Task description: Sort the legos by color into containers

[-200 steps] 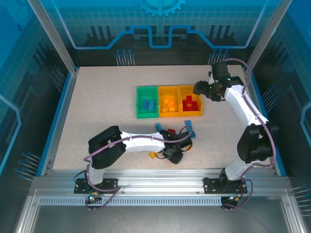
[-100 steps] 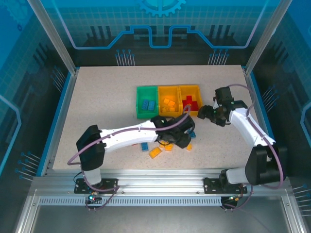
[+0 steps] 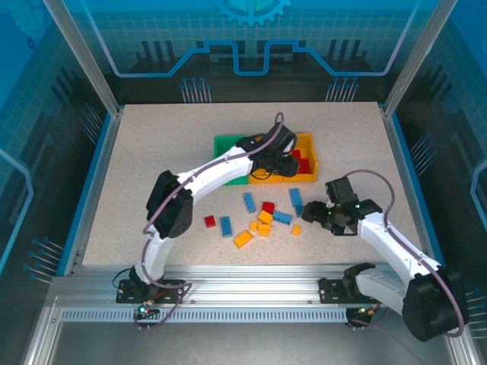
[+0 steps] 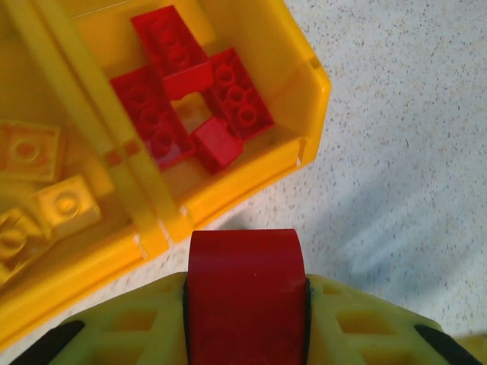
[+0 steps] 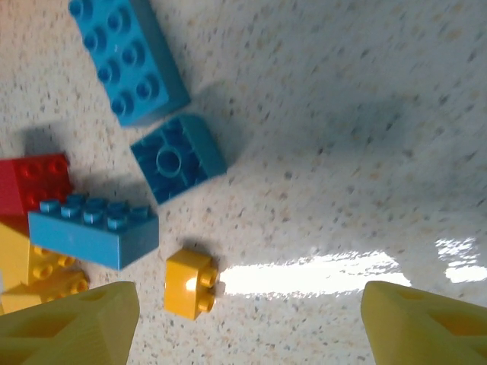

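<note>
My left gripper (image 4: 245, 285) is shut on a red lego (image 4: 245, 266), just short of the near rim of the right-hand yellow container (image 4: 251, 179). That container holds several red legos (image 4: 163, 114). The middle yellow container (image 3: 262, 176) holds yellow legos (image 4: 65, 201), and the green container (image 3: 226, 176) is partly hidden by the left arm. From above, the left gripper (image 3: 285, 161) hangs over the containers. My right gripper (image 5: 247, 327) is open low over the table, with a small yellow lego (image 5: 190, 283) just inside its left finger. The right gripper (image 3: 316, 215) sits right of the loose pile.
Loose legos lie on the table in front of the containers: blue ones (image 5: 129, 61) (image 5: 177, 157) (image 5: 95, 228), a red one (image 5: 30, 182), another red (image 3: 210, 221), an orange one (image 3: 243, 239). Glass walls and metal posts ring the table (image 3: 152, 167).
The left arm swung from the front pile up to the containers with the red lego. The right arm came down from beside the containers to the loose legos, still open.
</note>
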`<state>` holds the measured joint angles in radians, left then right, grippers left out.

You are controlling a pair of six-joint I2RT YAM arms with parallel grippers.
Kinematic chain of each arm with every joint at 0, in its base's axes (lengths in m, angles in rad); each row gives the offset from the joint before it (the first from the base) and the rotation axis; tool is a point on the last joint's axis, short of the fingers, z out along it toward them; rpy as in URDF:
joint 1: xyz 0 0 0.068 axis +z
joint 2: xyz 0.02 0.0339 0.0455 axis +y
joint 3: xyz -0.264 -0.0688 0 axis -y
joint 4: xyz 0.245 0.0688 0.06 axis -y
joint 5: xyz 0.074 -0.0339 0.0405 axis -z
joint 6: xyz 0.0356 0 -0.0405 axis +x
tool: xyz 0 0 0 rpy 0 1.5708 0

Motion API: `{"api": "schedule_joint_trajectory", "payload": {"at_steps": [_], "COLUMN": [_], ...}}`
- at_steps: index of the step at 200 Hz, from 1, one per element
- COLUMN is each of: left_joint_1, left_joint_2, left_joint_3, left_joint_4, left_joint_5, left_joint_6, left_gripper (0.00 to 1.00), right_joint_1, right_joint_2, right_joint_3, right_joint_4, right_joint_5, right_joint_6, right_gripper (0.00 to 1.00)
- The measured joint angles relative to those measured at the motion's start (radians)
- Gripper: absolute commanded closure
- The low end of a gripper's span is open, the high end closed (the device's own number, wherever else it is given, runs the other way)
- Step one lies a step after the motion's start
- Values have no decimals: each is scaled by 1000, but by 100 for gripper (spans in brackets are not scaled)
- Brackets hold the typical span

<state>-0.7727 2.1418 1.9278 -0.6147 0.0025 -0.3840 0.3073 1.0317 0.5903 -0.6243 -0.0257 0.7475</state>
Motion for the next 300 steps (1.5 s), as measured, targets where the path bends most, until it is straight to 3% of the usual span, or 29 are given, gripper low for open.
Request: {"api": "schedule_joint_trajectory", "payload": {"at_steps": [54, 124, 164, 190, 221, 300], "left_joint_1": [19, 66, 65, 64, 59, 54], "left_joint_2": [134, 193, 218, 218, 157, -97], "left_joint_3": [178, 197, 197, 195, 94, -218], "left_joint_4": [3, 76, 97, 124, 183, 234], "left_joint_5": [33, 37, 40, 41, 41, 10], "left_joint_6": [-1, -62, -115, -143, -149, -148], "left_gripper": [65, 54, 27, 17, 2, 1], "right_joint_1": [114, 207, 249, 264, 269, 282], "right_joint_2": [-31, 63, 188, 241, 252, 401], "right_joint_3": [-68, -68, -38, -6, 0, 119], "right_joint_4": [32, 88, 95, 105, 120, 1], "right_joint_5": [21, 44, 49, 60, 70, 118], "right_joint_6": [77, 130, 143, 151, 156, 153], "right_gripper": [25, 27, 28, 28, 29, 48]}}
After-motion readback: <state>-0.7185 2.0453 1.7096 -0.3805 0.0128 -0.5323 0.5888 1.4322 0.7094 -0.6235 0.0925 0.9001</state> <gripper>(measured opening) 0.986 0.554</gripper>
